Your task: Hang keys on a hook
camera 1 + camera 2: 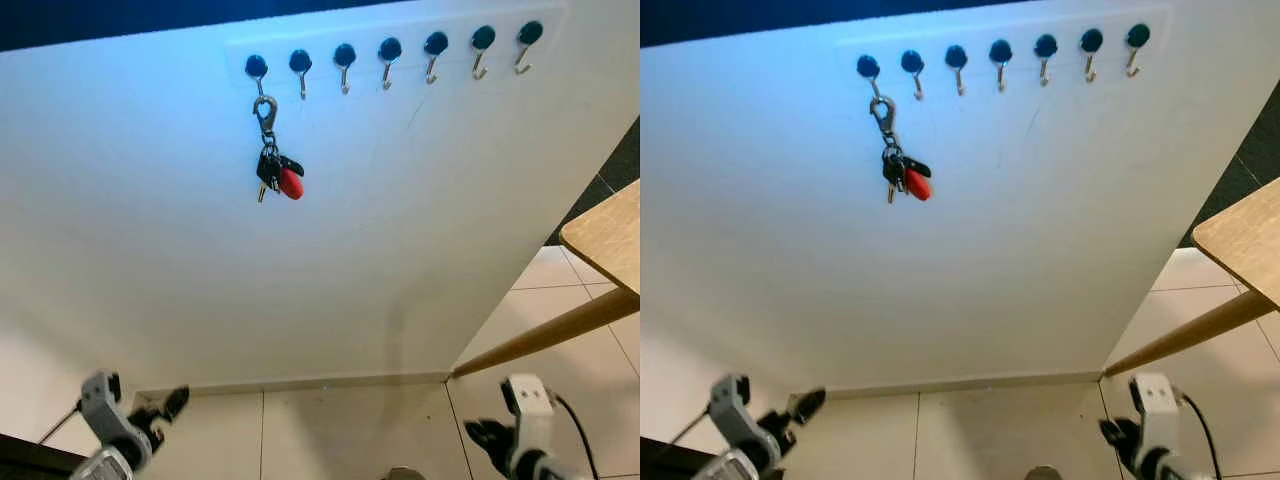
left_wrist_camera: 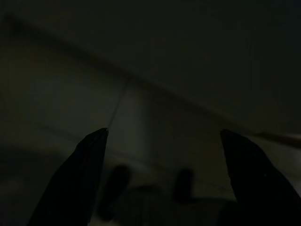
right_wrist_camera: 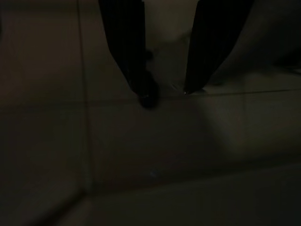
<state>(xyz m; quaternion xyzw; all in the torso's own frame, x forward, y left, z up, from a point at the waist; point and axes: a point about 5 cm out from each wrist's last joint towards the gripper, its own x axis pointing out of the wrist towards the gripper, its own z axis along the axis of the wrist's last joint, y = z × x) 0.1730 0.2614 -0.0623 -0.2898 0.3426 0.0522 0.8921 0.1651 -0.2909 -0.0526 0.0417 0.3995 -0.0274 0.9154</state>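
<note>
The keys (image 1: 276,176), a bunch with a red fob, hung by a metal clasp from the leftmost hook (image 1: 257,70) in a row of seven dark-capped hooks on the white wall (image 1: 400,240). Both arms hung low over the tiled floor (image 1: 330,430), partly cut off by the frame edge. The left pincer (image 2: 162,141) stood with its fingers spread wide apart in deep shade. The right pincer (image 3: 164,89) showed a narrower gap, empty. A wooden table (image 1: 610,235) corner was cropped at the right.
</note>
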